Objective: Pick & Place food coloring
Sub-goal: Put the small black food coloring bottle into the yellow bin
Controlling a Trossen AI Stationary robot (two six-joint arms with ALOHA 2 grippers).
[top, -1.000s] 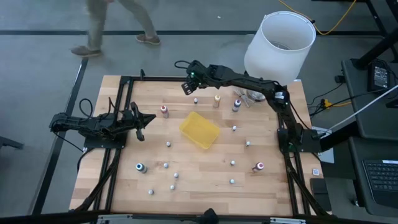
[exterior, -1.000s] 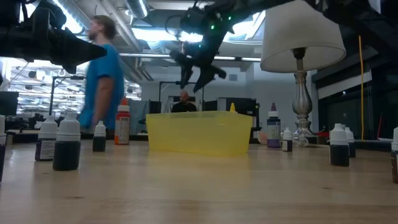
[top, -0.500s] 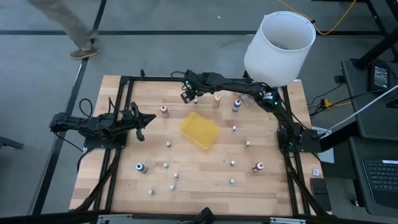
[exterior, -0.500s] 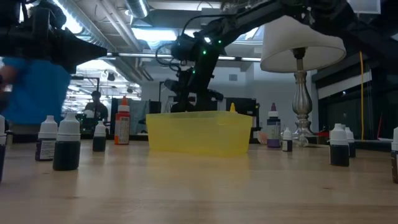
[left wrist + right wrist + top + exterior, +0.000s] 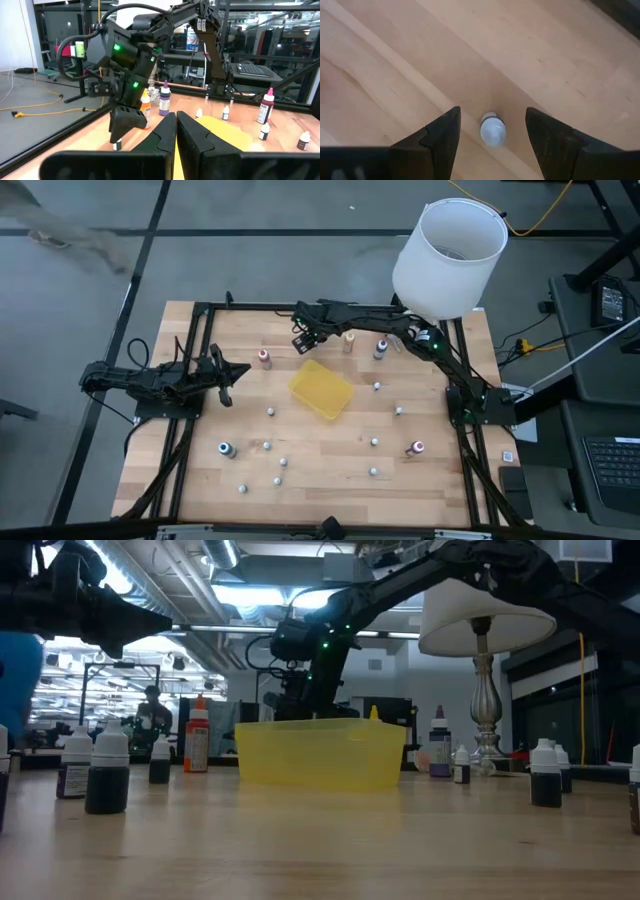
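The food coloring bottles stand scattered around a yellow tray (image 5: 321, 388). My right gripper (image 5: 308, 338) is open and low over the table's far side, just beyond the tray. Its fingers stand on either side of one small white-capped bottle (image 5: 492, 131) without touching it; the bottle stands upright on the wood. The left wrist view shows that gripper (image 5: 123, 129) pointing down over the same bottle (image 5: 117, 145). In the low view the tray (image 5: 320, 752) hides the right gripper's fingertips. My left gripper (image 5: 226, 370) waits shut at the table's left side, its fingers (image 5: 176, 131) together.
A red-capped bottle (image 5: 264, 358), an orange one (image 5: 349, 340) and a purple one (image 5: 381, 348) stand close to the right gripper. Several small bottles dot the near half, among them a blue-capped one (image 5: 226, 448). A lamp with a white shade (image 5: 450, 245) stands at the far right corner.
My right gripper has come down from well above the tray toward the table's far side and now straddles the small white-capped bottle, staying open. A person beyond the far edge has walked off to the left.
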